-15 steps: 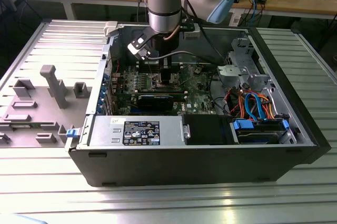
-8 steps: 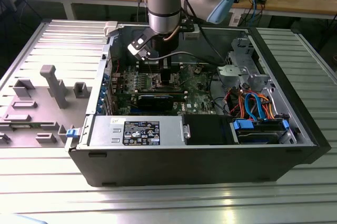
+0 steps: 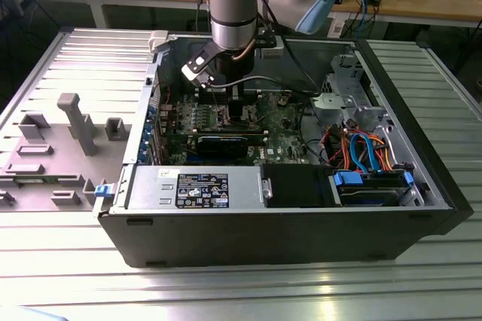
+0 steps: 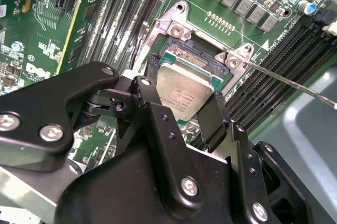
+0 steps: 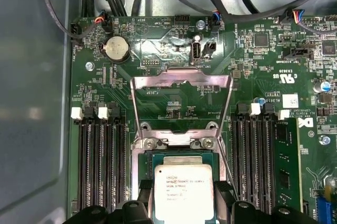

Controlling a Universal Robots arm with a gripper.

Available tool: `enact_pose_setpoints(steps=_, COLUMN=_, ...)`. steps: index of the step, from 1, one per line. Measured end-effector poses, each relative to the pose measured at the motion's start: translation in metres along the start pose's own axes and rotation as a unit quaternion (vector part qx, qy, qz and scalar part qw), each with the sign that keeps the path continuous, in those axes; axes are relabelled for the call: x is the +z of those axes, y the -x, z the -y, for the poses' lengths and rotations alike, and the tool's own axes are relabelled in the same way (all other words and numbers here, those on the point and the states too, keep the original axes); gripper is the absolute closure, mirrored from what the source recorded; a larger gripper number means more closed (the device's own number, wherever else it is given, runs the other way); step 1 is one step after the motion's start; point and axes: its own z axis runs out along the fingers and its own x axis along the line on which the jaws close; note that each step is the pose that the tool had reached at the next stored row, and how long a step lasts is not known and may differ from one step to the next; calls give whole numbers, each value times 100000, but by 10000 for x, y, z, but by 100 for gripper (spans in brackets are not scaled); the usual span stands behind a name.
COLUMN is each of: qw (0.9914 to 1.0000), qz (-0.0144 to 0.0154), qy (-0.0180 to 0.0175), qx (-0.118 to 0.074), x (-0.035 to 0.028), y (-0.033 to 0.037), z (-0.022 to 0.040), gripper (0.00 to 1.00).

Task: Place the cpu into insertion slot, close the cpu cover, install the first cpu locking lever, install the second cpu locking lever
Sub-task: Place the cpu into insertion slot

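My gripper point(image 5: 183, 203) is shut on the cpu point(image 5: 183, 188), a flat square chip with a dull silver top, with a black finger point(image 5: 143, 199) on each of two opposite edges. In the second wrist view the cpu point(image 4: 185, 90) hangs slightly tilted, partly over the insertion slot point(image 4: 196, 54), whose dark pin field shows beyond it. The insertion slot point(image 5: 181, 156) sits just past the chip's far edge. The cpu cover point(image 5: 181, 78), a thin silver frame with a window, stands swung open behind the slot. A thin locking lever point(image 4: 295, 83) sticks out beside the slot. In the exterior view the gripper point(image 3: 235, 110) reaches down into the open computer case.
Long black memory slots point(image 5: 102, 161) flank the socket on both sides point(image 5: 255, 155). A coin battery point(image 5: 117, 49) and cables point(image 5: 231, 3) lie beyond the cover. In the case sit a black graphics card point(image 3: 226, 142), a power supply point(image 3: 197, 188) and a grey drive cage point(image 3: 346, 91).
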Motion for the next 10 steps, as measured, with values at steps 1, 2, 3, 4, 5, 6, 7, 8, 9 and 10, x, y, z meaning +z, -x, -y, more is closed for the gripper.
enact_pose_setpoints(steps=1, qw=100000, qz=15, qy=-4, qx=7, x=5, y=0, z=3, gripper=45)
enact_pose_setpoints(steps=2, qw=100000, qz=21, qy=1, qx=11, x=16, y=0, z=9, gripper=45)
enact_pose_setpoints(steps=3, qw=100000, qz=29, qy=-1, qx=6, x=22, y=0, z=13, gripper=45)
enact_pose_setpoints(steps=4, qw=100000, qz=29, qy=-2, qx=7, x=29, y=0, z=18, gripper=45)
enact_pose_setpoints(steps=5, qw=100000, qz=30, qy=2, qx=-1, x=39, y=-1, z=20, gripper=45)
enact_pose_setpoints(steps=6, qw=100000, qz=52, qy=0, qx=-2, x=47, y=-1, z=20, gripper=45)
enact_pose_setpoints(steps=7, qw=100000, qz=61, qy=-1, qx=0, x=51, y=-1, z=21, gripper=45)
enact_pose_setpoints(steps=8, qw=100000, qz=67, qy=-3, qx=3, x=56, y=-1, z=22, gripper=45)
enact_pose_setpoints(steps=9, qw=100000, qz=66, qy=-4, qx=3, x=60, y=-1, z=22, gripper=45)
enact_pose_setpoints(steps=10, qw=100000, qz=61, qy=1, qx=3, x=65, y=-1, z=22, gripper=45)
